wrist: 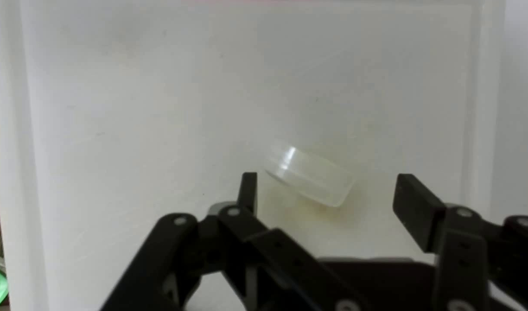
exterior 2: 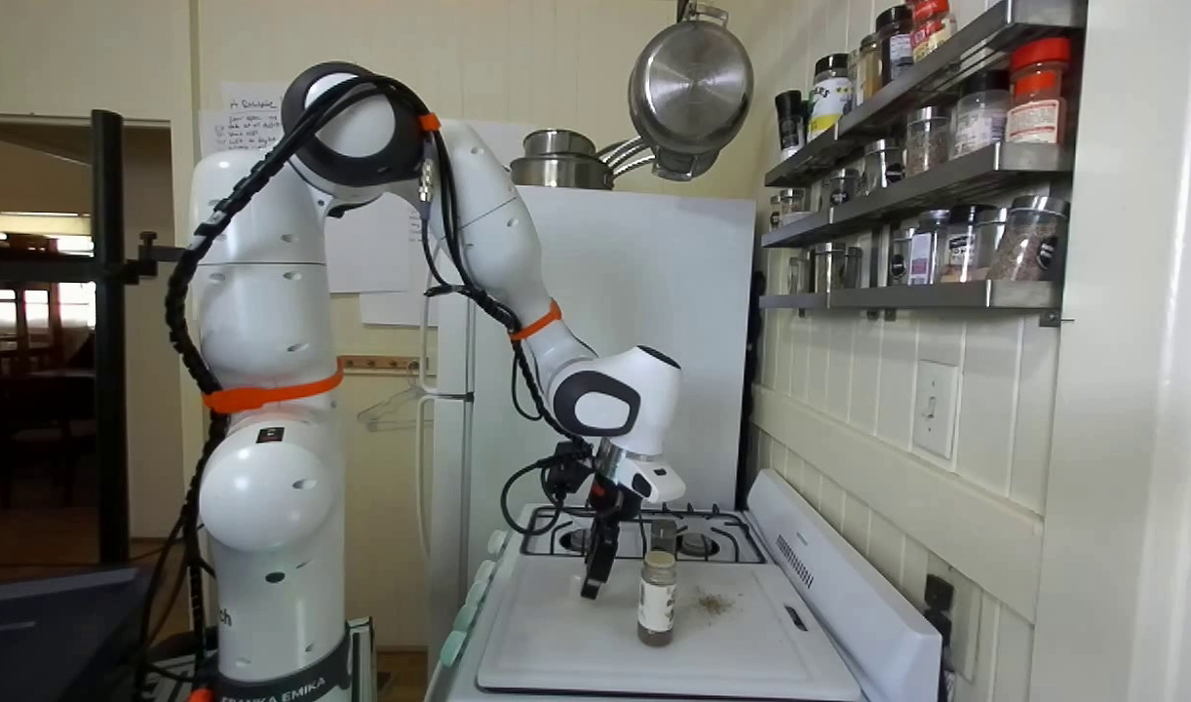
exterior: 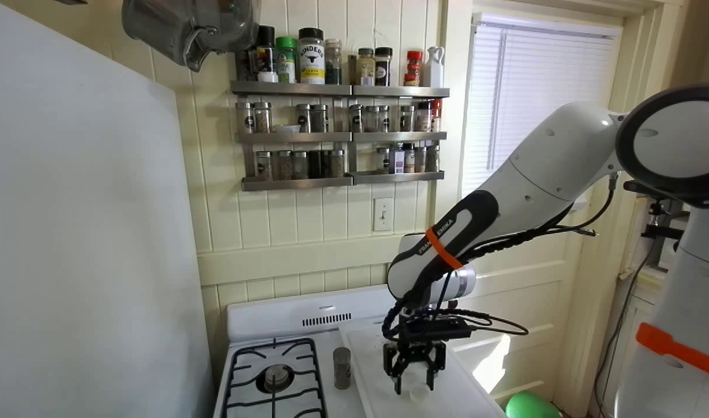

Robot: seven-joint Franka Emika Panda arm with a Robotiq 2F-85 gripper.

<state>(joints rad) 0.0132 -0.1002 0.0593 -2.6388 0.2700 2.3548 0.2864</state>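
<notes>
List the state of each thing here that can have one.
Gripper: open, empty
Clear cylinder: seemingly lying on its side
Labeled jar: upright
Gray jar: upright
Flakes: scattered beside labeled jar
Cover: lying flat
Burner: no flame visible
Blind: down
Pot: hanging
Switch: position unclear

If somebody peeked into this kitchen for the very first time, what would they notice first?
Probably the big white robot arm with orange bands, leaning over the stove. Its open black hand points down at a small see-through thing lying on the stove's white cover. Next, perhaps, the spice jars lined up on the wall shelves, and a brown sprinkle near a labelled jar on that cover.
</notes>
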